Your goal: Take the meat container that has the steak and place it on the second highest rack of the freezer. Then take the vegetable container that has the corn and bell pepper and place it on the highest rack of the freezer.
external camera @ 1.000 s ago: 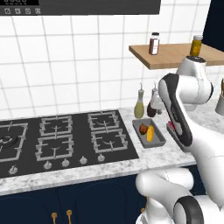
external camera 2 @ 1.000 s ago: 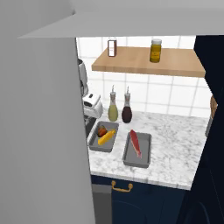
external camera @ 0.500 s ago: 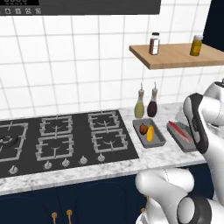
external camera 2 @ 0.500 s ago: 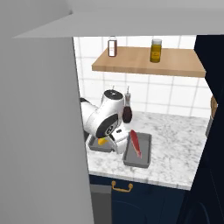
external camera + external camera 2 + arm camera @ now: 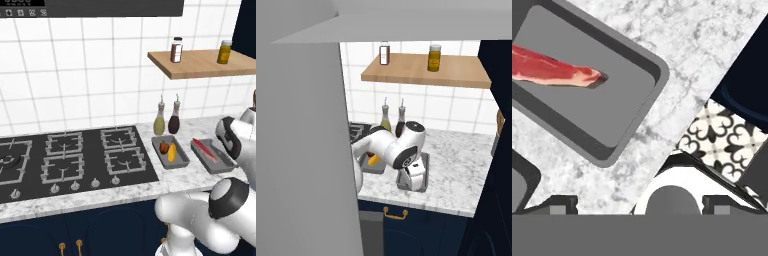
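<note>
hand view puts you on the first step: reaching for the meat container (image 5: 587, 85), which sits on the counter (image 5: 712, 45) with the steak (image 5: 554, 70) inside at ten o'clock. your gripper (image 5: 627, 206) is spread wide, holding nothing. next, centre over a rim and descend. the vegetable container (image 5: 170, 152) holds the corn (image 5: 172, 152) and the bell pepper (image 5: 163, 147).

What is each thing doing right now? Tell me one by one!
meat container: flat on the counter, not held.
steak: lying inside the meat container.
vegetable container: flat on the counter beside the stove.
corn: lying in the vegetable container.
bell pepper: in the vegetable container, next to the corn.
hand: open, above the counter near the meat container, empty.
two bottles: upright by the wall.
two jars: upright on the wooden shelf.
</note>
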